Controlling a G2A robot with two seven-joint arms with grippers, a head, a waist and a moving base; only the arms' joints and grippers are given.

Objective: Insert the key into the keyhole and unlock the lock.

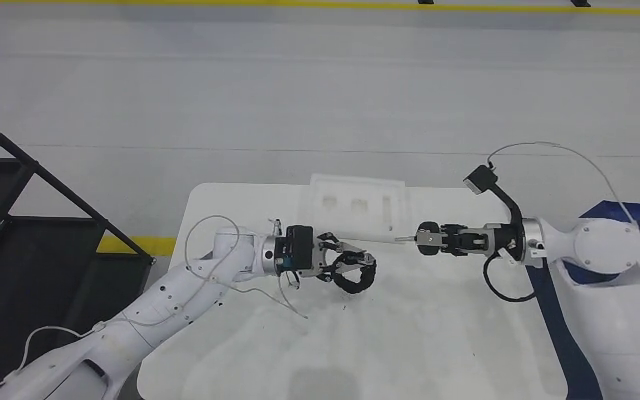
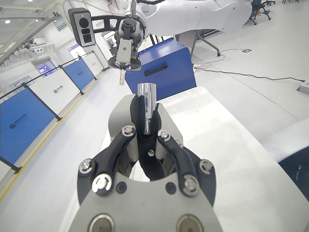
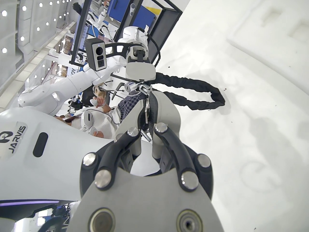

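White counter (image 1: pixel 450 330) stretched under both arms, with a foam tray (image 1: pixel 357 205) at its far edge. Above the counter's middle, the left gripper (image 2: pixel 146 106) was clamped on the lock (image 2: pixel 146 92), whose black cable loop (image 3: pixel 193 92) trailed beside it. The right gripper (image 2: pixel 123 65) was closed on the key (image 2: pixel 122 77). The key's tip was near the lock's chrome barrel but apart from it.

Dark lettering beside a small logo stands on the blue barrier panels (image 2: pixel 24 121) lining the hall floor. Dark lettering of the same kind stands on the white barrier panel (image 2: pixel 58 89) between them. All of it is brand print, so I leave the words unread.
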